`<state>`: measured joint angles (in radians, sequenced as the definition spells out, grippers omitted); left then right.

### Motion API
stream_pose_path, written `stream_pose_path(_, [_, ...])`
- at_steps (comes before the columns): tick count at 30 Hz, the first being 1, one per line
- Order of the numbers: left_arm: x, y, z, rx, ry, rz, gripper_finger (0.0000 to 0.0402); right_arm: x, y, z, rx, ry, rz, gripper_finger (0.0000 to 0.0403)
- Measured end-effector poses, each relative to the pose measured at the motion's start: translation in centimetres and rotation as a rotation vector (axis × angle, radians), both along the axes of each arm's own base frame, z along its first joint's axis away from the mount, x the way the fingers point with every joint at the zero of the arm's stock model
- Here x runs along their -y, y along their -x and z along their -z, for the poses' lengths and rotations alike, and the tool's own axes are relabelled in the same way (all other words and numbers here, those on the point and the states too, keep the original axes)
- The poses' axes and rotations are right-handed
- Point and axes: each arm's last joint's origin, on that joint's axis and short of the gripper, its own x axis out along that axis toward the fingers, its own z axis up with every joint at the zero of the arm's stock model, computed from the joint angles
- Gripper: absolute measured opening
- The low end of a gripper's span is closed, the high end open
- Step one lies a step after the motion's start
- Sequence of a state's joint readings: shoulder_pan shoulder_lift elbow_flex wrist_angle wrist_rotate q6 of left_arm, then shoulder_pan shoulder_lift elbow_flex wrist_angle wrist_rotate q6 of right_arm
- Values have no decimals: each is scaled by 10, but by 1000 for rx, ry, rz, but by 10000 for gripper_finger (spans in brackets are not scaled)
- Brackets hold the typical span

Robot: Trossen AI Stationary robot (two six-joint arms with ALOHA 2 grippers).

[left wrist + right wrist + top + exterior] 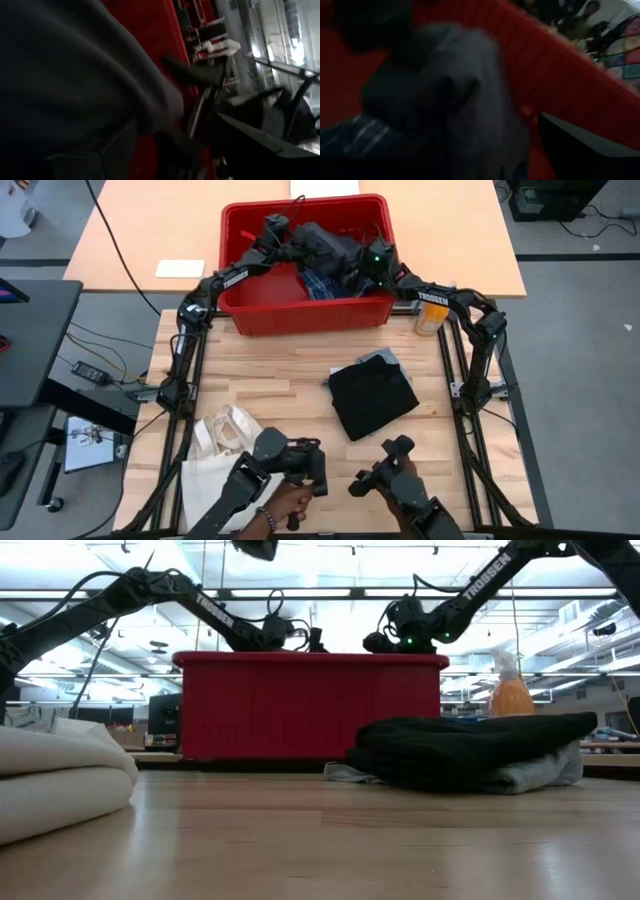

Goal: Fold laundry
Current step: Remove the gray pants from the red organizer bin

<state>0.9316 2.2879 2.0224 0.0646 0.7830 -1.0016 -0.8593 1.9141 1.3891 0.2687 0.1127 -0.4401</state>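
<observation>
Both arms reach into the red bin [305,315] at the table's far edge. My left gripper [273,227] is over the bin's middle, and my right gripper [372,260] is near its right wall. Between them a charcoal garment [325,242] lies bunched on the pile. It fills the left wrist view as grey cloth [75,85] and shows close up in the right wrist view [445,90]. A blue-and-white plaid piece [322,284] lies lower in the bin [360,137]. A folded black garment [372,395] rests on a light grey piece [386,358] on the table.
A cream tote bag [222,442] lies at the table's near left. A bottle [430,318] stands right of the bin. At the near edge a person's hand [285,505] holds dark control handles [395,470]. Bare wood lies between the bin and the folded stack [470,750].
</observation>
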Motion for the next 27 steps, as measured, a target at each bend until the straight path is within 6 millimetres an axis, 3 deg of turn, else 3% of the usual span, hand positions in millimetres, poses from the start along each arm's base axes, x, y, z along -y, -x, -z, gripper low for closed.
stream_pose_path(5, [7, -7, 0, 7, -12, 72, 272, 7, 8, -1, 77, -35, 42, 270])
stream_pose_path(11, [4, -1, -3, 23, -48, 120, 272, 8, 9, -1, 103, -60, 52, 216])
stream_pose_path(16, [13, 2, -16, -22, -257, 141, 272, 8, 9, -1, 114, -68, 51, 191])
stream_pose_path(19, [22, 1, -18, -148, -440, 110, 272, 8, 9, -1, 114, -69, 51, 189])
stream_pose_path(24, [33, 1, -18, -505, -797, 17, 272, 7, 8, -1, 117, -73, 35, 190])
stream_pose_path(27, [43, -9, -20, -675, -988, -4, 272, 5, 6, -1, 117, -77, 20, 189])
